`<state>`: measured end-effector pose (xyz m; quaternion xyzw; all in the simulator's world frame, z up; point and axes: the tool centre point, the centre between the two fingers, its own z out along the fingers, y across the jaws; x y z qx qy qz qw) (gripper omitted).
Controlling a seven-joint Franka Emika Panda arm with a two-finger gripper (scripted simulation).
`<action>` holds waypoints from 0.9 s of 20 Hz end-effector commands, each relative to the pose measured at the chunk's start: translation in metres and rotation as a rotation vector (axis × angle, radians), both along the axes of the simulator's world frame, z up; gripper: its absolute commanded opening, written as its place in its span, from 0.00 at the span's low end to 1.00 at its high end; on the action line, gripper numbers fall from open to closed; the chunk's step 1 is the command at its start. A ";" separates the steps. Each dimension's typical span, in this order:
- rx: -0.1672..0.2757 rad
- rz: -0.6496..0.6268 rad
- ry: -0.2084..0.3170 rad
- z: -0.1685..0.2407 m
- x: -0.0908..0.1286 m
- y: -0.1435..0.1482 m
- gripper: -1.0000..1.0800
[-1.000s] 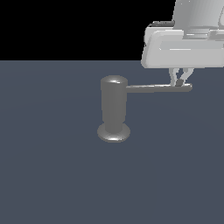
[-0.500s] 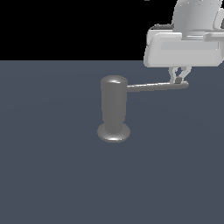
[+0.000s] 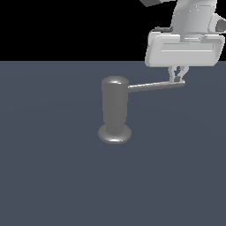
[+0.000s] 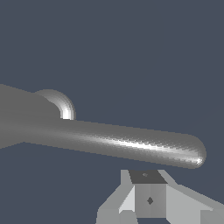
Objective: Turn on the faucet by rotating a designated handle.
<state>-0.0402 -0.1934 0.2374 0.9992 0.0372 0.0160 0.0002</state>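
The faucet (image 3: 114, 108) is a glossy grey upright cylinder on a flared round base, standing mid-scene in the exterior view. Its handle (image 3: 152, 86), a thin grey rod, juts from the cylinder's top toward the exterior view's right. My gripper (image 3: 177, 78) hangs from above at the rod's outer tip, fingers pressed together and shut, with nothing between them. In the wrist view the handle (image 4: 122, 142) runs across the picture with its rounded tip free, and my gripper (image 4: 148, 197) sits right beside the rod, not around it. The faucet (image 4: 17, 113) fills one edge there.
A flat dark blue-grey floor (image 3: 53, 176) spreads all around the faucet. Beyond its far edge there is only black background. Nothing else stands on the floor.
My gripper has shifted a little toward the exterior view's left and farther back. The handle's tip has swung with it by a small angle. The faucet body has stayed put.
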 end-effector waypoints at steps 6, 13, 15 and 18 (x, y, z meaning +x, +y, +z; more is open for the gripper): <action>0.001 -0.003 0.004 -0.002 0.015 0.001 0.00; 0.001 -0.009 0.008 -0.004 0.037 0.003 0.00; 0.001 -0.011 0.010 -0.005 0.043 0.004 0.00; 0.001 -0.013 0.012 -0.006 0.053 0.004 0.00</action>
